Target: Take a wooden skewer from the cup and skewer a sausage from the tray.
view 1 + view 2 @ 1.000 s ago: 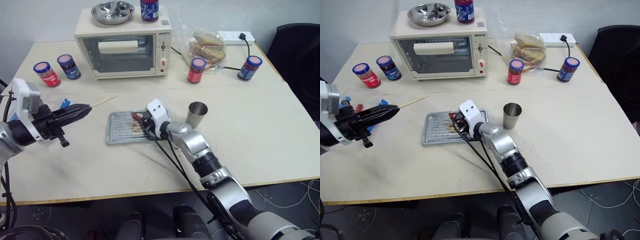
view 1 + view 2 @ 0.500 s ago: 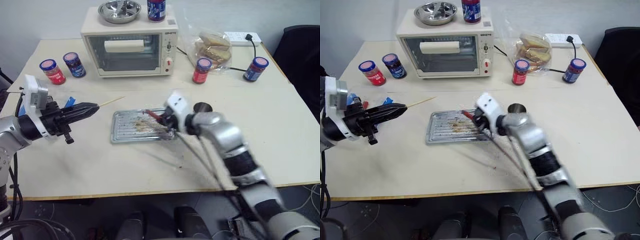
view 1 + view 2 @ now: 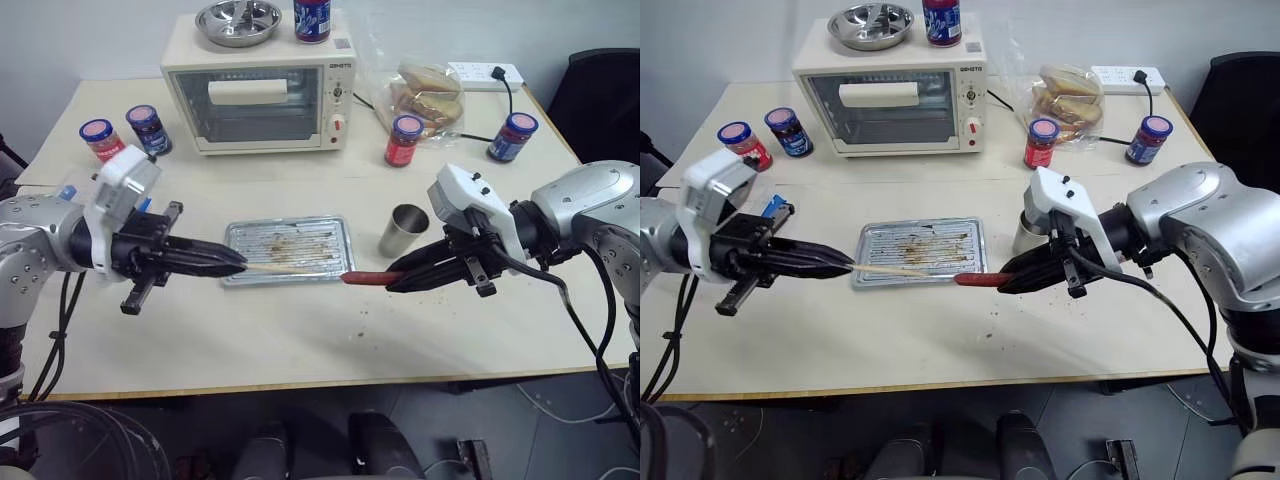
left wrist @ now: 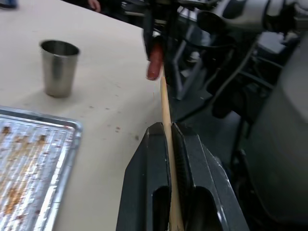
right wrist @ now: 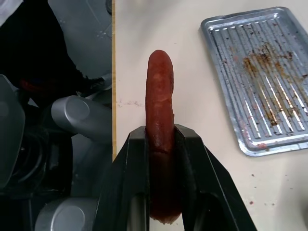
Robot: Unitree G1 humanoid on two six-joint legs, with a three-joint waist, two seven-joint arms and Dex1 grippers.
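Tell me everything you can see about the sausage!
The sausage is small, smooth and reddish-brown, shaped like a finger with a rounded tip. The right gripper pinches one end between its black fingers, so most of it sticks out level, up above the table, just in front of the tray. Its free tip points at the wooden skewer in the left gripper. Whether they touch is unclear.

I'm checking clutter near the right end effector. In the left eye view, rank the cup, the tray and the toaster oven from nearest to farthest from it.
From the right end effector, which holds the sausage:
1. The cup, just behind it.
2. The tray, toward the robot's left.
3. The toaster oven, at the table's far side.
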